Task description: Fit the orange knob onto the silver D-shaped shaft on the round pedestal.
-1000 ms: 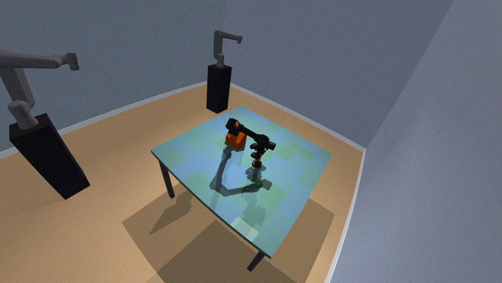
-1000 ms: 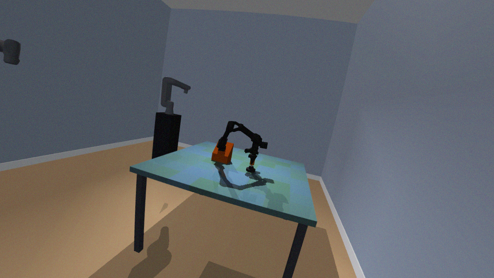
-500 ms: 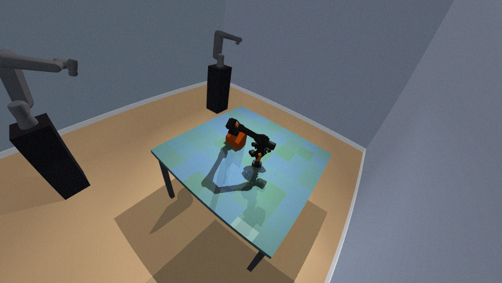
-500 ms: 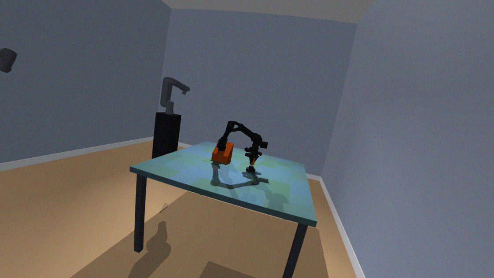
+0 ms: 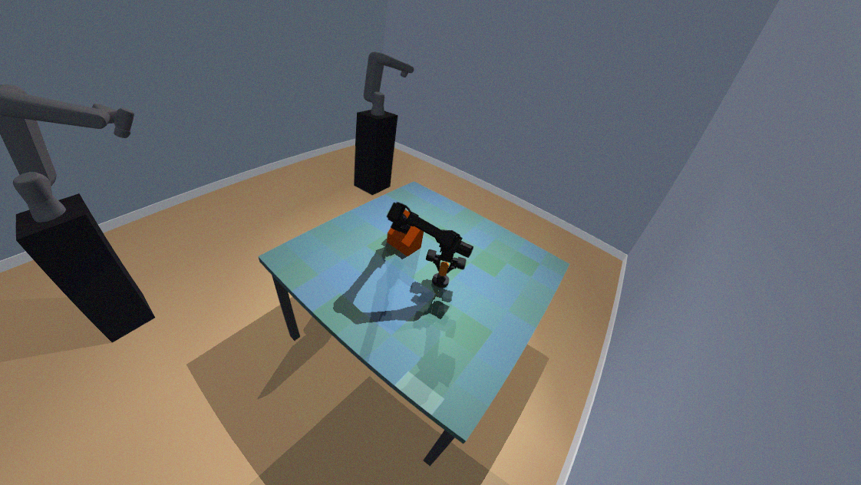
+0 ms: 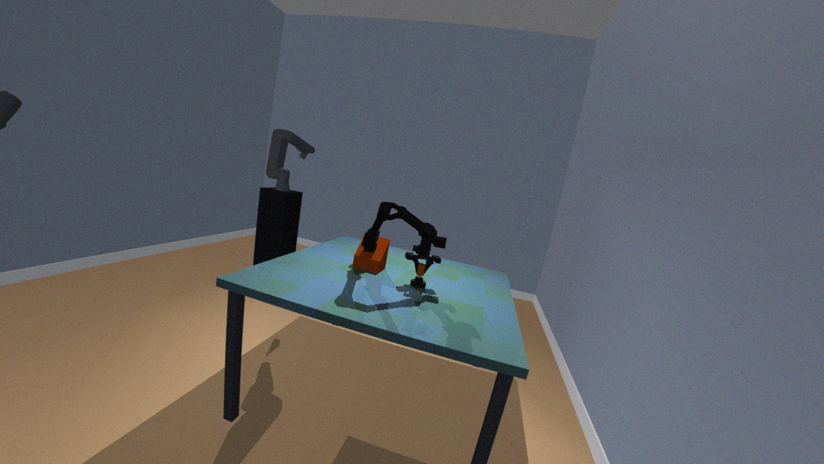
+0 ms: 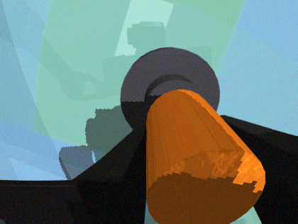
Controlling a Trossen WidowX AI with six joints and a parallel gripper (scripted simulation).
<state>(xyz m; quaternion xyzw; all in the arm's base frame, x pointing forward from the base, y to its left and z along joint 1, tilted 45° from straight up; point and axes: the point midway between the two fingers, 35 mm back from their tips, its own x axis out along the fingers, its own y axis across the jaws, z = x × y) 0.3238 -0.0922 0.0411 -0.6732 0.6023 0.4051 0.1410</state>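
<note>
- One gripper (image 5: 443,271) (image 6: 420,272) (image 7: 182,127) pointed downward, its two fingers closed around the one orange knob (image 5: 443,268) (image 6: 421,269) (image 7: 193,142).
- The knob was directly above the one round pedestal (image 5: 436,281) (image 6: 415,284) (image 7: 142,71); its hole, the shaft and any contact between them were hidden.
- One black arm (image 5: 429,226) (image 6: 410,218) carried the gripper, rising from one orange base block (image 5: 404,242) (image 6: 369,263) left of the pedestal and farther back.
- All of these were on one table (image 5: 518,288) (image 6: 490,334), its top patched in blue and green, with dark shadows across it.
- Two grey arms (image 5: 374,75) (image 6: 277,153) showed in the top view, each on its own black plinth (image 5: 374,153) (image 6: 277,225): one behind the table, one nearer, at the left edge.
- Blue-grey walls (image 5: 512,90) (image 6: 432,115) with pale skirting enclosed a tan floor (image 5: 199,252) (image 6: 144,305).
</note>
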